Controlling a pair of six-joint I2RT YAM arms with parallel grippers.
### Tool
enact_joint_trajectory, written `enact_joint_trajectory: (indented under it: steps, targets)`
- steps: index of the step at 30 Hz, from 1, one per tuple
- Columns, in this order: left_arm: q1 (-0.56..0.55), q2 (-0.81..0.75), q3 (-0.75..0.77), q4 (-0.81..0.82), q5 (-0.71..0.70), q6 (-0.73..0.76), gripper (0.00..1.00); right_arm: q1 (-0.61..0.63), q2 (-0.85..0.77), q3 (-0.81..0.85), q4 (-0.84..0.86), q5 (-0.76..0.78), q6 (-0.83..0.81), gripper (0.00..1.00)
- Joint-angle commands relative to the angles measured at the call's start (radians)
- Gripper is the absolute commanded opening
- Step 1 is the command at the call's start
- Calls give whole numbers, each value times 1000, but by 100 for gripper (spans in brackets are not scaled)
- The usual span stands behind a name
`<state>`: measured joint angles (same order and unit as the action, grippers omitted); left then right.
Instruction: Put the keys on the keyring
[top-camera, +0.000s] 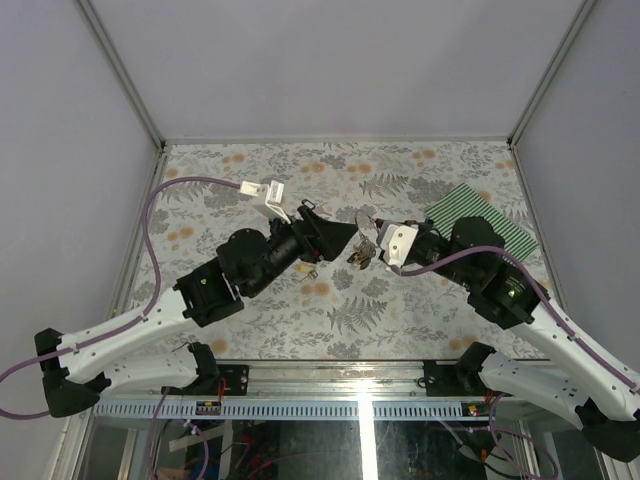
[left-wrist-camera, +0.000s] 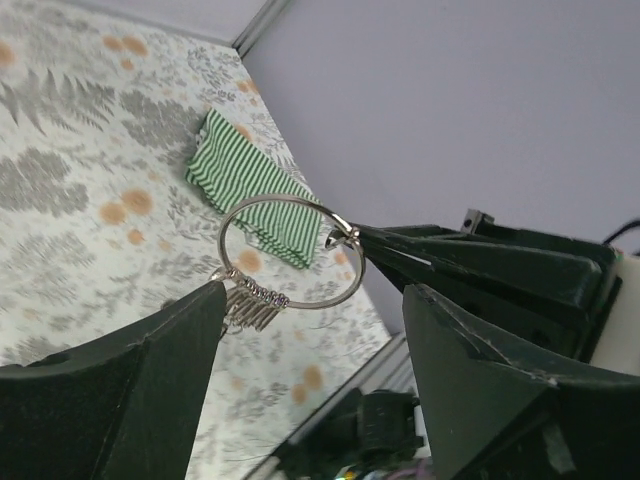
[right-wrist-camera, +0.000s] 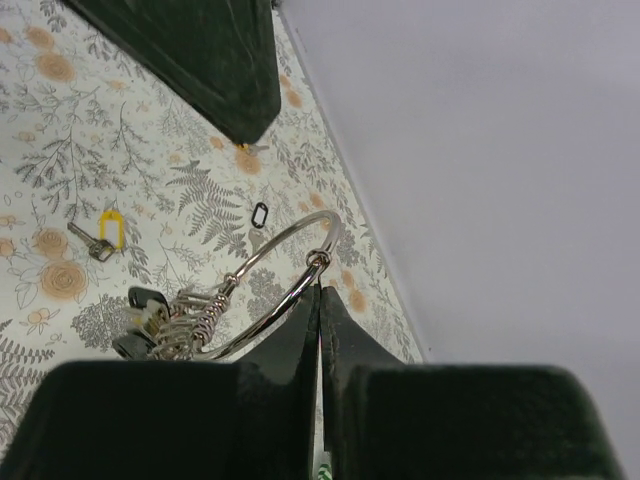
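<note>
The silver keyring (right-wrist-camera: 262, 255) hangs in the air, pinched at its small clasp by my shut right gripper (right-wrist-camera: 320, 288). Several metal keys (right-wrist-camera: 170, 322) hang bunched on the ring, one with a black head. The ring also shows in the left wrist view (left-wrist-camera: 292, 203), its keys (left-wrist-camera: 252, 306) dangling below. My left gripper (left-wrist-camera: 315, 295) is open and empty, its fingertips just short of the ring. In the top view the two grippers (top-camera: 345, 235) (top-camera: 370, 243) meet tip to tip above the table's middle. A yellow-headed key (right-wrist-camera: 106, 232) lies loose on the table.
A folded green striped cloth (top-camera: 480, 220) lies at the back right, also in the left wrist view (left-wrist-camera: 240, 185). A small dark oval loop (right-wrist-camera: 260, 214) lies on the floral tablecloth (top-camera: 250, 170) beyond the ring. Grey walls enclose the table on three sides.
</note>
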<state>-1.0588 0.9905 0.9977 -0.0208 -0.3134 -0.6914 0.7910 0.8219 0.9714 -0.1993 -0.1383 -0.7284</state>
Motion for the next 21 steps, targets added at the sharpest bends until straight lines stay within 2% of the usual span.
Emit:
enact_joint_trajectory:
  steps: [1, 9, 21]
  targets:
    - [4, 30, -13, 116, -111, -298, 73, -3, -6, 20, 125, 19, 33, 0]
    - [4, 128, 62, 71, -76, -429, 69, -3, 7, -8, 117, -15, -51, 0]
    - [6, 191, 71, 64, -78, -511, 52, -2, 14, -14, 97, -66, -143, 0]
